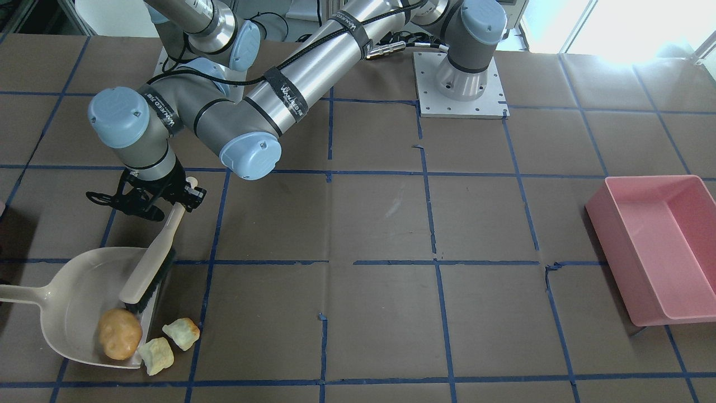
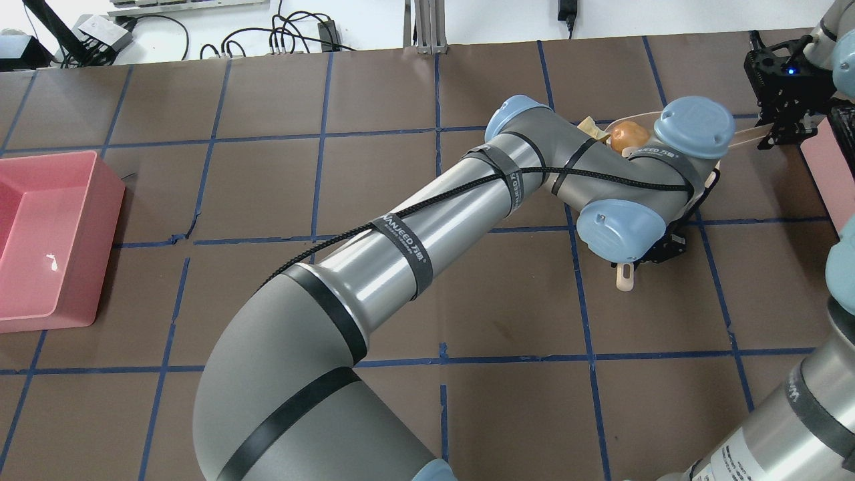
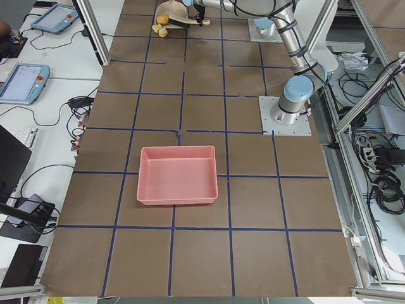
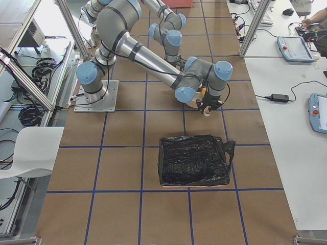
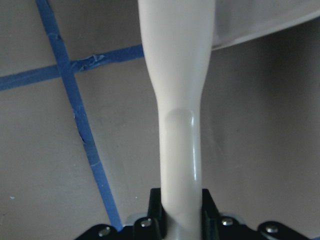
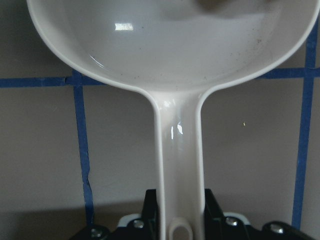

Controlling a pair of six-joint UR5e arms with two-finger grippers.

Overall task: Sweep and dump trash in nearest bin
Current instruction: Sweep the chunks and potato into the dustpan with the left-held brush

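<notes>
The beige dustpan [image 1: 72, 296] lies on the table with the tan potato-shaped lump [image 1: 119, 334] inside it near its lip. Two pale yellow-green chunks [image 1: 181, 333] [image 1: 156, 355] lie at the lip, on the table. My left gripper [image 1: 178, 202] is shut on the handle of the beige brush [image 1: 151, 268]; its bristles rest in the pan beside the lump. The left wrist view shows that grip [image 5: 180, 215]. My right gripper [image 2: 778, 137] is shut on the dustpan handle [image 6: 177, 150]. The bin shows in full in the right view, and as a pink sliver [image 2: 827, 167] at the overhead view's right edge.
A large pink tray [image 1: 654, 246] stands far off on my left side. In the exterior right view a box lined with a black bag [image 4: 194, 161] stands close to the dustpan. My left arm [image 2: 414, 247] reaches across the table's middle.
</notes>
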